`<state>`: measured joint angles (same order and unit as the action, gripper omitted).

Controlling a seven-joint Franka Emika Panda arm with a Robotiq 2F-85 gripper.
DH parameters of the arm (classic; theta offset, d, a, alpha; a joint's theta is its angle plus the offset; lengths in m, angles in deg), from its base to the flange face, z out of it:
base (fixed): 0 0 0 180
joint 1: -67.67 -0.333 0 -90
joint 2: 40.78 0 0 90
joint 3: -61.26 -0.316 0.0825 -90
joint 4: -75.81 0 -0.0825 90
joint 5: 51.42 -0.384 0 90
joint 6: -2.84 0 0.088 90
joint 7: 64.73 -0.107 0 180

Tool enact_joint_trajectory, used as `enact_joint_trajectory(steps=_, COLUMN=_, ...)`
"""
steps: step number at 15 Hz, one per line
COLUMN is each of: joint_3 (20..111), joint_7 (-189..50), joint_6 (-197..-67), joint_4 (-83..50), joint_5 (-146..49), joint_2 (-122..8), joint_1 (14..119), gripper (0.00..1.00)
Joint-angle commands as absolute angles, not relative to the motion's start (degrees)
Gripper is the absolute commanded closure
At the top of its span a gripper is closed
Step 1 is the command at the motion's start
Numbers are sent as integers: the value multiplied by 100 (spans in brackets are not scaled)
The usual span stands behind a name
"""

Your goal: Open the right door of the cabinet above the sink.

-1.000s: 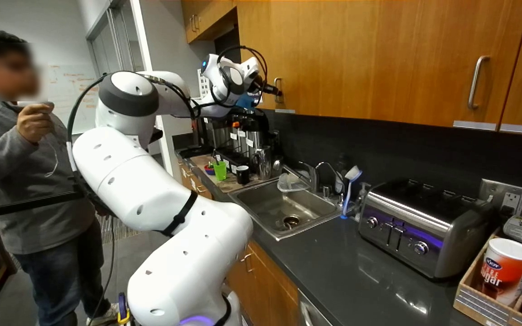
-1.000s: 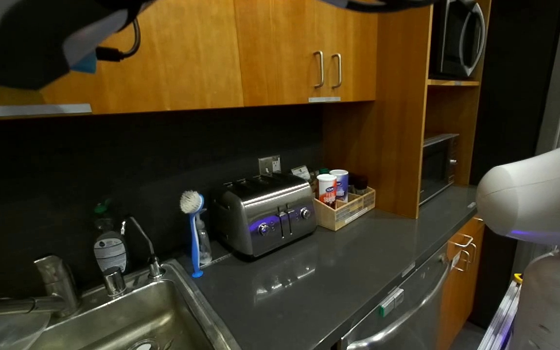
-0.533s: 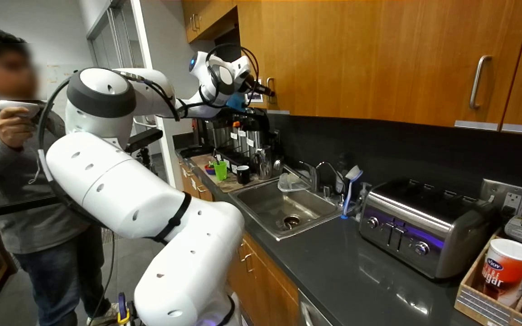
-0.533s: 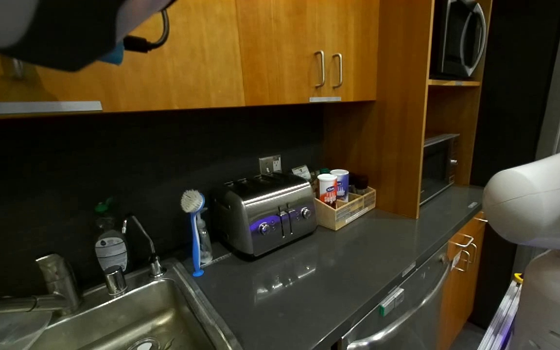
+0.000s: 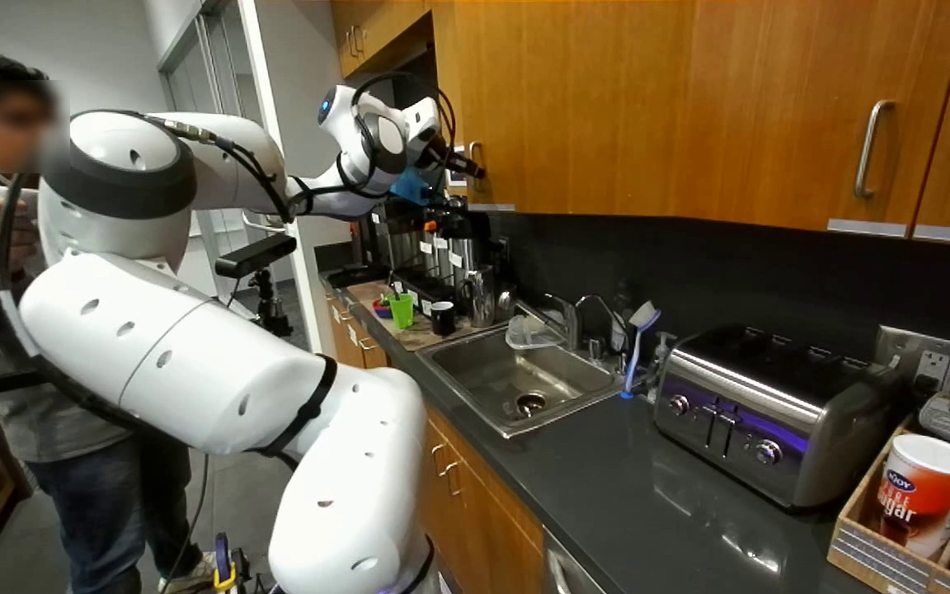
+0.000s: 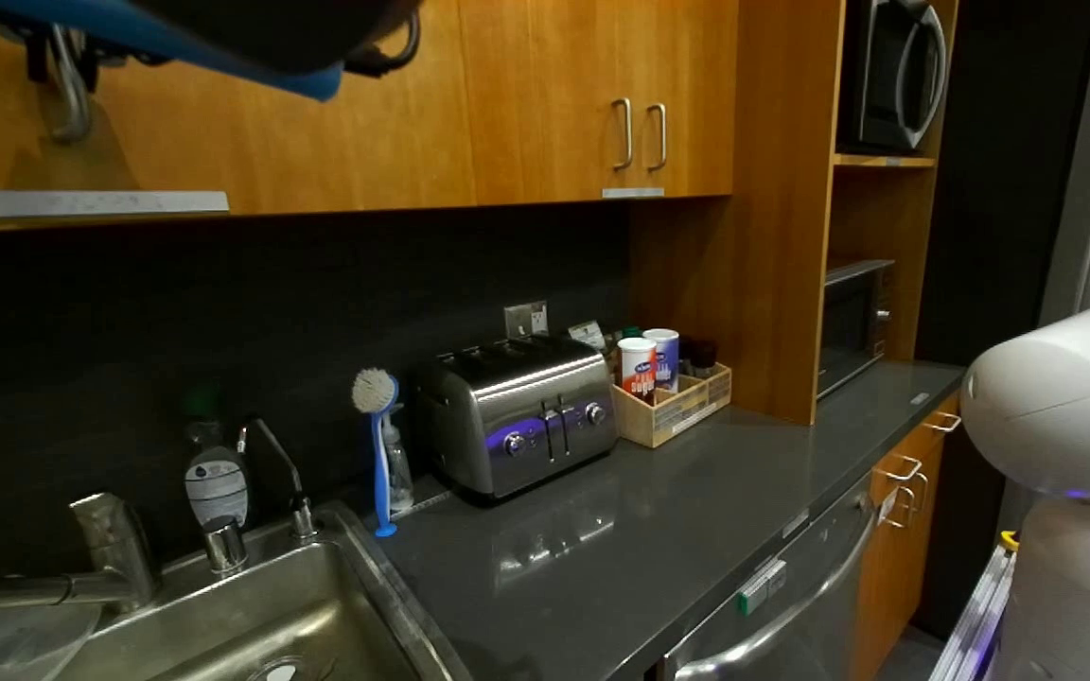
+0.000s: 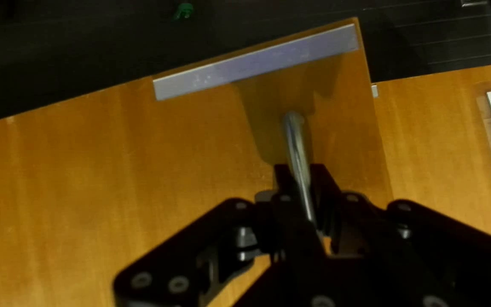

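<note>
In the wrist view, one gripper (image 7: 300, 183) drawn narrow around one silver bar handle (image 7: 298, 149) on the right door (image 7: 79, 170), a black finger (image 7: 322, 179) on either side of the bar. Along the door's lower edge, one pale label strip (image 7: 256, 59). Just right of the handle, the free edge, standing proud of one neighbouring panel (image 7: 433, 140): slightly ajar.

In an exterior view: one white robot arm (image 5: 195, 363), one person (image 5: 38, 425) partly behind it, one stainless steel sink (image 5: 491, 367), one green cup (image 5: 401, 312), one black mug (image 5: 442, 318), one toaster (image 5: 772, 412), two canisters (image 5: 924, 495) in one open box (image 5: 879, 565). At upper centre, above the sink, the right door of the wall cabinet (image 5: 447, 49), with open room under its lower edge.

In an exterior view: one dish brush (image 6: 377, 445), two microwaves (image 6: 900, 80), two bar handles (image 6: 623, 135) on the next cabinet (image 6: 545, 85). At upper left, the right door, partly hidden by one blurred blue and black part (image 6: 299, 43). Open room over the dark countertop (image 6: 696, 492), between front edge and toaster.
</note>
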<state>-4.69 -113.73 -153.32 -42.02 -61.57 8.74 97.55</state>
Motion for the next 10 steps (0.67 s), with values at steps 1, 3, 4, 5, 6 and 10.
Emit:
enact_joint_trajectory(steps=1, joint_3=394, joint_7=-11630, joint_6=-15293, joint_4=-4960, joint_5=-6076, joint_2=1132, joint_1=9310, gripper=96)
enact_joint_trajectory(steps=3, joint_3=566, joint_7=-11560, joint_6=-15302, joint_4=-5142, joint_5=-6063, joint_2=1158, joint_1=9048, gripper=96)
enact_joint_trajectory(steps=4, joint_3=662, joint_7=-11518, joint_6=-15306, joint_4=-5248, joint_5=-6068, joint_2=1183, joint_1=8904, gripper=96)
enact_joint_trajectory(steps=5, joint_3=754, joint_7=-11478, joint_6=-15316, joint_4=-5348, joint_5=-6071, joint_2=1200, joint_1=8772, gripper=96)
enact_joint_trajectory(steps=6, joint_3=840, joint_7=-11448, joint_6=-15328, joint_4=-5458, joint_5=-6080, joint_2=1233, joint_1=8631, gripper=96)
enact_joint_trajectory(steps=10, joint_3=1188, joint_7=-11268, joint_6=-15358, joint_4=-5800, joint_5=-6087, joint_2=1337, joint_1=8142, gripper=96)
